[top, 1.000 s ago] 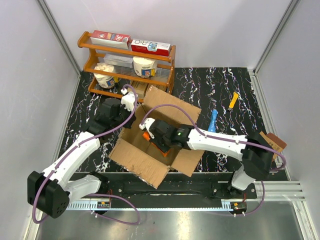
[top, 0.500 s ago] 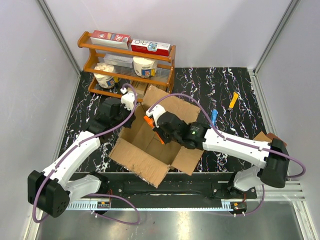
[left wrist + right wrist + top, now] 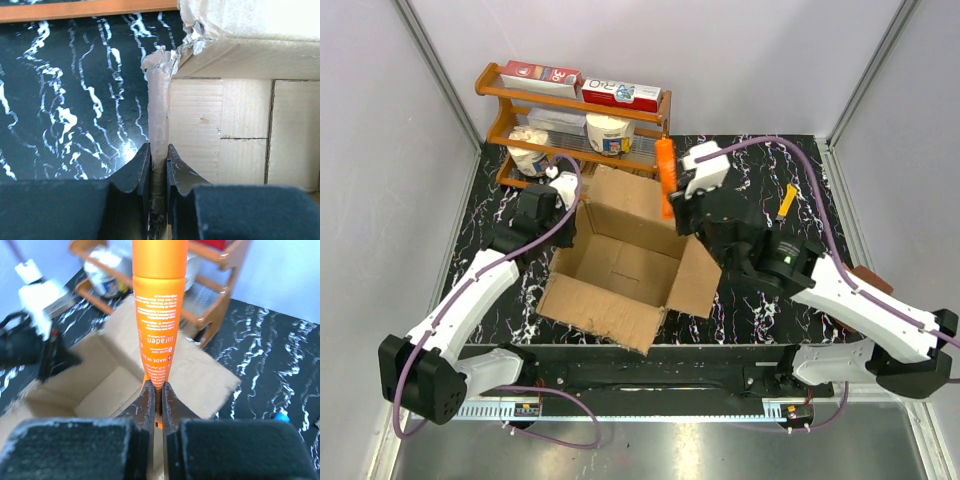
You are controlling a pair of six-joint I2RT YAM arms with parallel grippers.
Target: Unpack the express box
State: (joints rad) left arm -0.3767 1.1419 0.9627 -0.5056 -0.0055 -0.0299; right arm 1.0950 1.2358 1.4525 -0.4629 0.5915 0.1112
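Out of the express box (image 3: 620, 262) — orange tube (image 3: 666, 176) lifted high.

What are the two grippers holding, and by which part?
The right gripper pinches an orange tube by its flat end; the left gripper clamps the cardboard box by one wall's edge.

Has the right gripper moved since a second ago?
Yes. The right gripper rose out of the box and swung back toward the rack, carrying the orange tube.

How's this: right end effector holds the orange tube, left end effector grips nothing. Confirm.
Wrong: the left wrist view shows the left end effector shut on the brown cardboard box. The right end effector does hold the orange plastic tube.
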